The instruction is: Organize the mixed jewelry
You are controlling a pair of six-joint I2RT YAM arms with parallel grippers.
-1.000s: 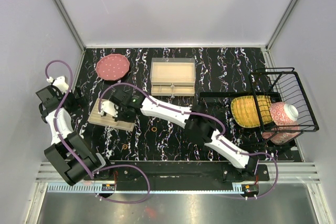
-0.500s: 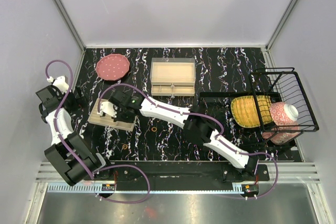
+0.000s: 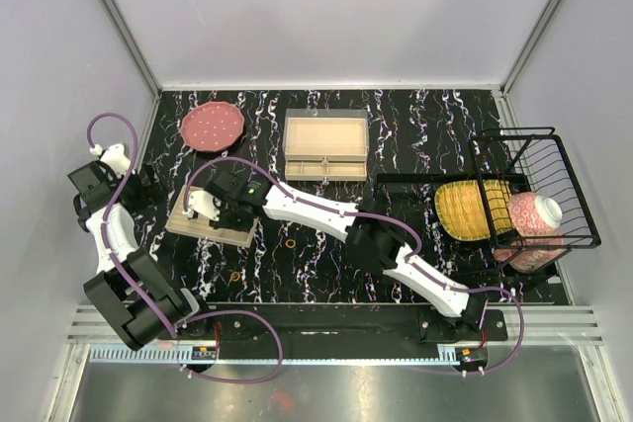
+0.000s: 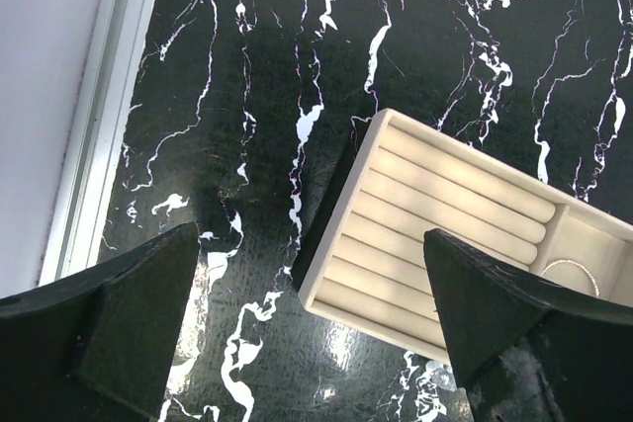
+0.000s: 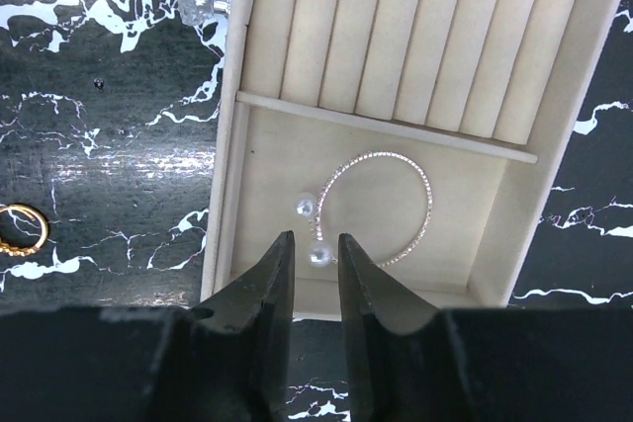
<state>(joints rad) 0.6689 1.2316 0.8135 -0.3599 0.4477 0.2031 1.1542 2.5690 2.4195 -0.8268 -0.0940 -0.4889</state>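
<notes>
Your right gripper [image 5: 312, 266], barely parted, holds nothing above the pearl-tipped silvery bangle [image 5: 431, 207] in the ribbed beige tray [image 5: 272, 185]; left gripper [image 4: 309, 264] gapes wide, empty.

From above, the right tool [image 3: 198, 208] hides most of the beige tray [image 3: 232, 236] near the bench's left edge. The orange ring [image 3: 292, 241] is too small to detail. The right wrist view's left edge cuts a gold ring [image 5: 18, 229]. A silvery hoop [image 4: 566, 269] sits partly behind a finger [image 4: 514, 333] of the left tool [image 4: 312, 234].
</notes>
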